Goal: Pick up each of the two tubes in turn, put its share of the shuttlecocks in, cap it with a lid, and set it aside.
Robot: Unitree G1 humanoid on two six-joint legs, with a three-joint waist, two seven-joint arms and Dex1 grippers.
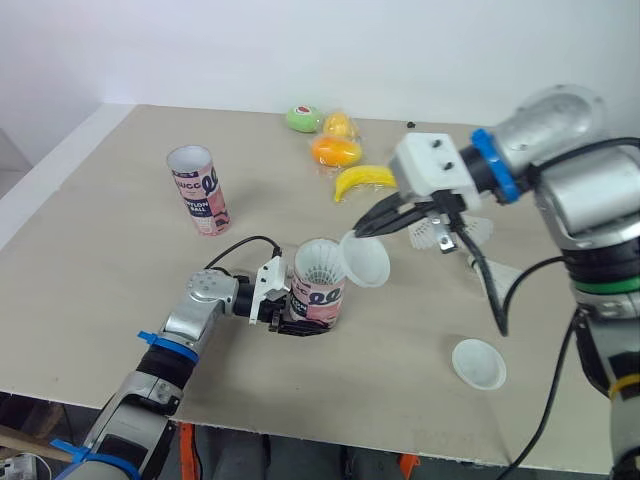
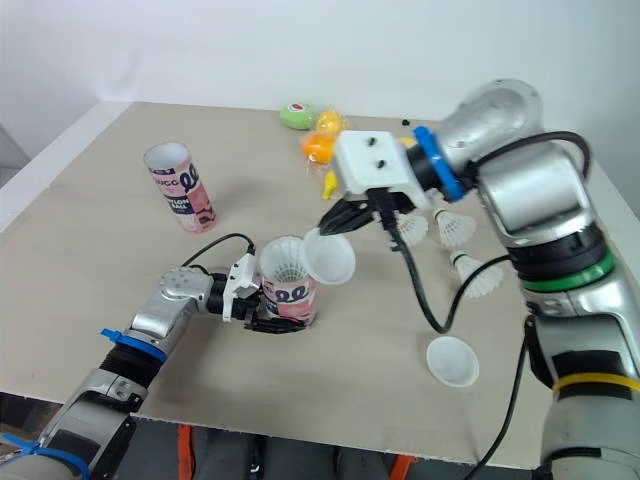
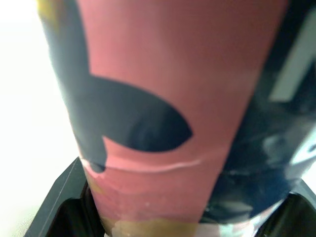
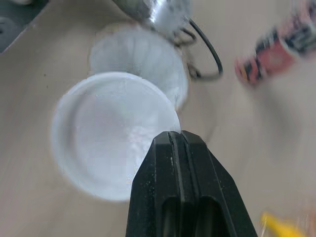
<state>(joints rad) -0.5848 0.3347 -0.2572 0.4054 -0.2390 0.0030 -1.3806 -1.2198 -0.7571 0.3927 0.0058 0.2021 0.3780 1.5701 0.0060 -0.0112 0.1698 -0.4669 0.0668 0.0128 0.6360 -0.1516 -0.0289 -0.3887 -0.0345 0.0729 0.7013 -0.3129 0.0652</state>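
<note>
Left gripper point(image 1: 300, 322), lower centre of the frame: fingers closed around the bottom part of the near tube point(image 1: 322, 295), a pink tube with dark lettering. The tube stands roughly upright on the table point(image 1: 100, 250). Its mouth is open, with white shuttlecock feathers point(image 1: 320, 262) showing at the top.

Right gripper point(image 1: 356, 233), centre of the frame, reaching in from the right: fingers pressed together, pinching the rim of the lid point(image 1: 368, 260). The lid is white, cup-shaped and held tilted. It sits just beside the tube's mouth on the right side, not over it. Cannot tell whether lid and tube touch.

Far tube point(image 1: 198, 188), upper left of the frame: same pink kind, standing on the table, mouth open, well apart from both grippers.

Spare lid point(image 1: 478, 362), lower right: lying on the table, alone.

Loose shuttlecocks point(image 2: 478, 277), right of centre: three on the table, under and behind the right arm.

Toy fruit, top centre: banana point(image 1: 362, 180), orange point(image 1: 336, 150) and a green piece point(image 1: 303, 118).
</note>
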